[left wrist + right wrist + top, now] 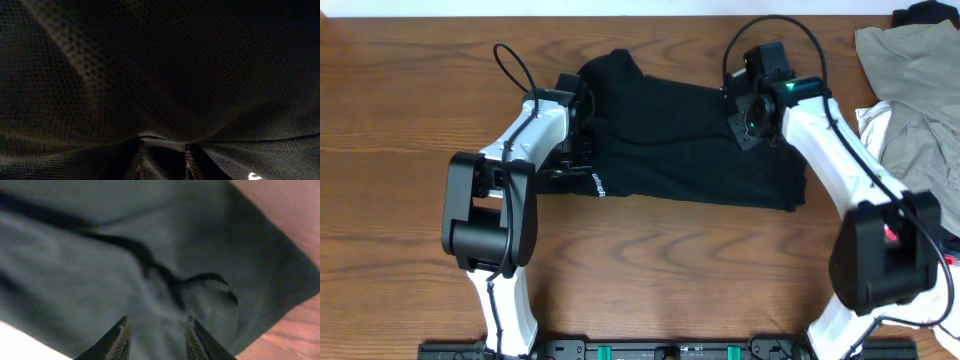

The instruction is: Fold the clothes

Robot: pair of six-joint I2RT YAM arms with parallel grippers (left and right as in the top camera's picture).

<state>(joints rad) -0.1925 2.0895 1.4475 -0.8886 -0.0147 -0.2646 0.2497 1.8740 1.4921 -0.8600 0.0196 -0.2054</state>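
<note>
The clothes [690, 140] lie across the far middle of the table [400, 120]. They form a black band running left to right, rumpled at the left end and flatter toward the right. The white logo [600, 185] shows on the near left edge.

My left gripper [164, 150] is at that left end, partly open on the cloth. In its wrist view the mesh fills the frame, and creases run down into a tight gather between my fingers.

My right gripper [157, 330] sits over the far right part of the cloth. Its fingers [122, 337] stand apart with a raised wrinkle between them. I cannot tell whether they already bite it or only straddle it.

I judge the step to be securing both ends so I can carry one side over the other. To do it well, the right side should take a deep bite that catches every layer at the edge, not just the top wrinkle. I should confirm that grip before lifting. Then both arms should rise together and level, with the span between them lightly taut so the fold line lands straight.

The beige garment [910, 70] lies well off to the right, so I should keep the swing away from it.
</note>
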